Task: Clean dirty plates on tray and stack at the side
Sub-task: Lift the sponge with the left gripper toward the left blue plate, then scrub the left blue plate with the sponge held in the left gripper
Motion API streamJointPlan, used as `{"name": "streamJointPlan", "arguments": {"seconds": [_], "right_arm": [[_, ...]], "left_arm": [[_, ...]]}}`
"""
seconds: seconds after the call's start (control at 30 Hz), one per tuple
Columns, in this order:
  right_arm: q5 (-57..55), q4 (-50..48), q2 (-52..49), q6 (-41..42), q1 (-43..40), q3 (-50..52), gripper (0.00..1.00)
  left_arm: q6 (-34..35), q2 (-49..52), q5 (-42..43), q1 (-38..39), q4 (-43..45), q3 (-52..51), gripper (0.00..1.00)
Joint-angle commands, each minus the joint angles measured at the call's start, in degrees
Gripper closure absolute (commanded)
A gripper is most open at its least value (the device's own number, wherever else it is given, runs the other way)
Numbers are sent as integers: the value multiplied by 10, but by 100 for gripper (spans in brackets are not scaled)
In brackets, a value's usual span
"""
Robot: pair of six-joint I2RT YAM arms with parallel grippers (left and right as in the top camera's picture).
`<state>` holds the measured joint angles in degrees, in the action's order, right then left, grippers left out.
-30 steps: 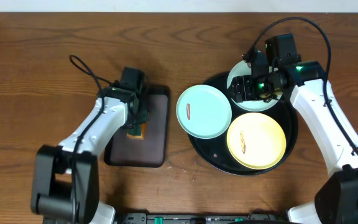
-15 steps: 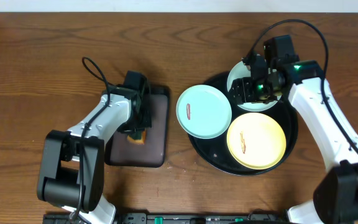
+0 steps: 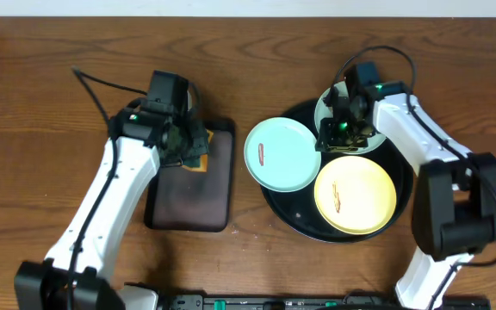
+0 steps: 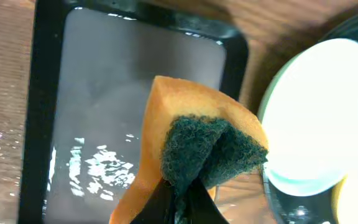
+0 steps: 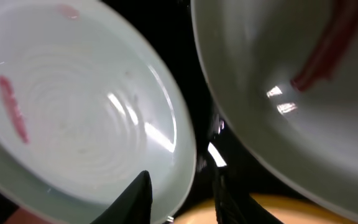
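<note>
The round black tray (image 3: pixel 400 172) holds a pale yellow plate (image 3: pixel 355 194) with a reddish smear at the front. A pale white plate (image 3: pixel 332 102) sits at the back, partly hidden by my right arm. A pale blue plate (image 3: pixel 282 153) with a small smear lies over the tray's left rim. My left gripper (image 3: pixel 188 146) is shut on an orange sponge with a green scouring face (image 4: pixel 197 143), above the rectangular tray. My right gripper (image 3: pixel 329 133) is open, and its fingers (image 5: pixel 182 193) straddle the blue plate's right rim (image 5: pixel 182 155). The white plate's smear (image 5: pixel 328 50) shows at the upper right.
The dark brown rectangular tray (image 3: pixel 192 194) lies left of the round tray; its bottom looks wet in the left wrist view (image 4: pixel 117 112). Bare wooden table (image 3: pixel 50 103) surrounds both trays.
My left gripper has lifted the sponge off the rectangular tray and carried it toward the tray's back end. My right gripper has shifted left and down to the blue plate's rim.
</note>
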<state>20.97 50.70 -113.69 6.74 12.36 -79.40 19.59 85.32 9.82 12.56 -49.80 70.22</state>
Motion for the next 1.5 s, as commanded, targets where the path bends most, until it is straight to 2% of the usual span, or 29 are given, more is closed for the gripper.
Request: {"name": "streamJointPlan", "arguments": {"seconds": [0.0,0.17,0.27,0.5,0.57,0.73,0.93,1.13,1.37,1.47], "right_arm": [[-1,-14,-28,-15,19,-1,68],[-41,-39,-53,-10,35,-1,76],[-67,-49,-55,-3,43,-1,99],[-140,-37,-51,40,45,-2,99],[-180,-21,-50,59,45,-2,99],[-198,-5,-50,59,45,-2,99],[-207,1,-50,59,45,-2,99],[-207,2,-50,59,45,-2,99],[-207,3,-50,58,46,-2,99],[-207,5,-50,58,46,-2,99]], "left_arm": [[28,2,26,7,7,7,93],[30,4,26,29,21,6,92],[30,4,26,47,38,6,92],[53,18,26,93,105,2,92],[86,63,26,121,156,2,93],[121,136,27,162,227,2,93],[134,207,16,205,276,2,93],[150,268,-51,212,272,2,92],[150,274,-269,211,220,5,93],[150,272,-314,211,212,13,92]]}}
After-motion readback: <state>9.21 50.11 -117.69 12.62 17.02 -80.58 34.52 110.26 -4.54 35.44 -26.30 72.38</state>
